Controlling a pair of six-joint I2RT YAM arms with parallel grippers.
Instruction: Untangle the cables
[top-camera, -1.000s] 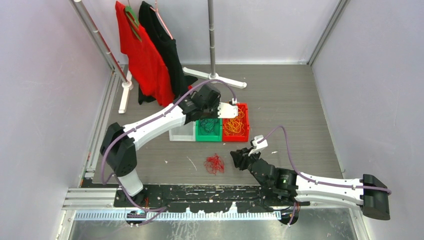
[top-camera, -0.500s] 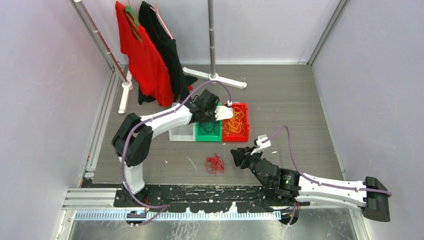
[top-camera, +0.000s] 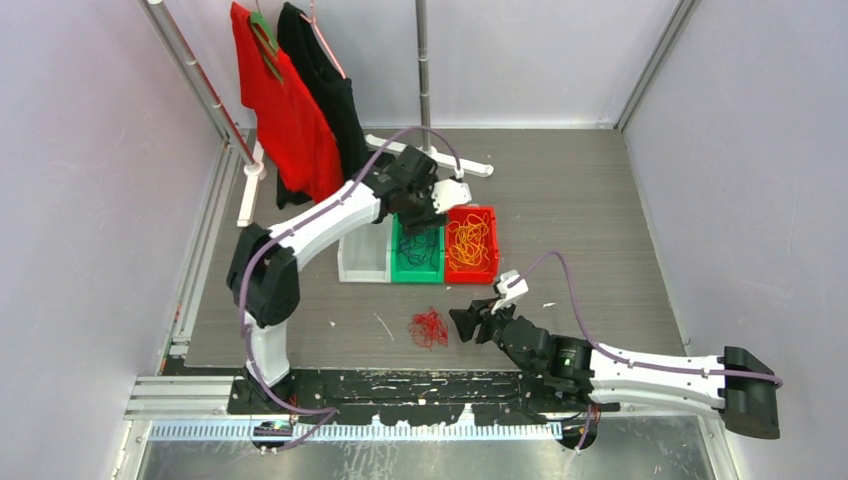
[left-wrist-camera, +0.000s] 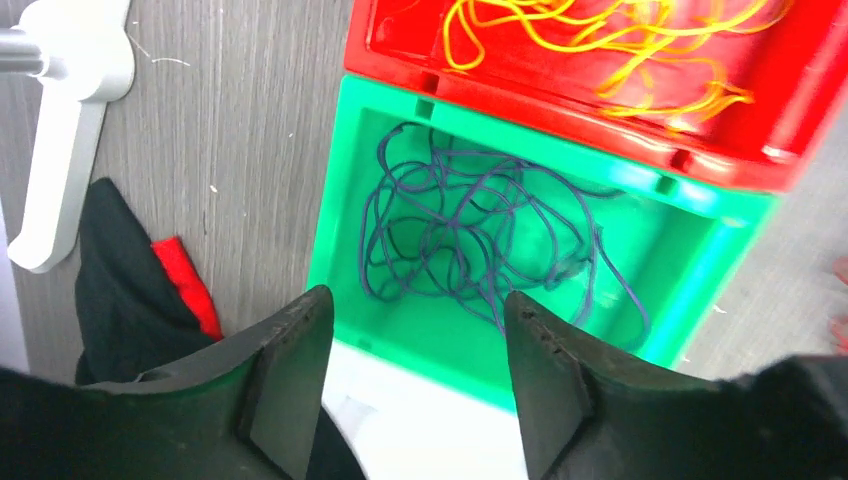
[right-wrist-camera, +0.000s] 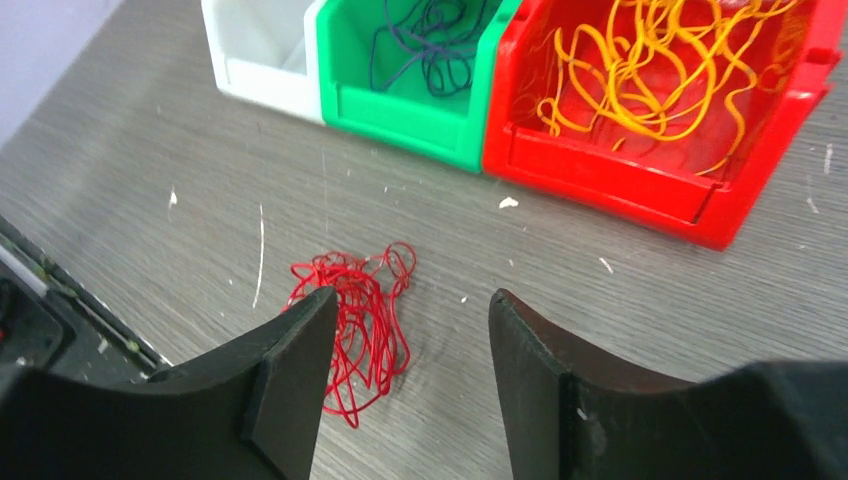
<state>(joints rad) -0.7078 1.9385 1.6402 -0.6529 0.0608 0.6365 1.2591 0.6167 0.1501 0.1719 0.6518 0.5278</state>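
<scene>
Red cable wad (right-wrist-camera: 355, 325) just before empty, open right pincer (right-wrist-camera: 410, 297), left pincer (left-wrist-camera: 415, 293) open

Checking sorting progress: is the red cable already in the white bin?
No, the red cable lies on the table in front of the green bin, outside it.

Left arm (top-camera: 320, 222) and right arm (top-camera: 650, 368) are built alike: white link shells are joined by black joint housings, a lilac hose (top-camera: 555, 254) is routed outside, and matte black, wedge-shaped fingers (left-wrist-camera: 285, 385) are fitted.
</scene>
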